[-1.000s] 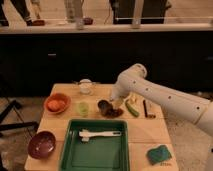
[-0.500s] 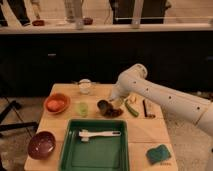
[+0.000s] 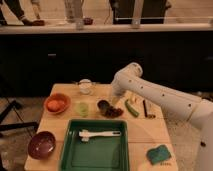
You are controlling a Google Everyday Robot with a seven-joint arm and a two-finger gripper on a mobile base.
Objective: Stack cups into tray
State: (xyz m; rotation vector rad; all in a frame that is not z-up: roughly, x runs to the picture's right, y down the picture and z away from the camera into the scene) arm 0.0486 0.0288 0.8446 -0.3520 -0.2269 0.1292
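The dark grey-brown cup (image 3: 103,106) stands on the wooden table just beyond the tray's far rim. The pale green cup (image 3: 82,108) stands to its left, beside the orange bowl. The deep-green tray (image 3: 70,150) lies at the table's front and holds a white utensil (image 3: 99,134). My gripper (image 3: 114,104) hangs from the white arm, low over the table at the dark cup's right side.
An orange bowl (image 3: 57,103) sits at the left, a maroon bowl (image 3: 41,144) at the front left. A clear glass (image 3: 86,86) stands at the back. A green vegetable (image 3: 131,108), a dark stick (image 3: 146,108) and a teal sponge block (image 3: 159,154) lie to the right.
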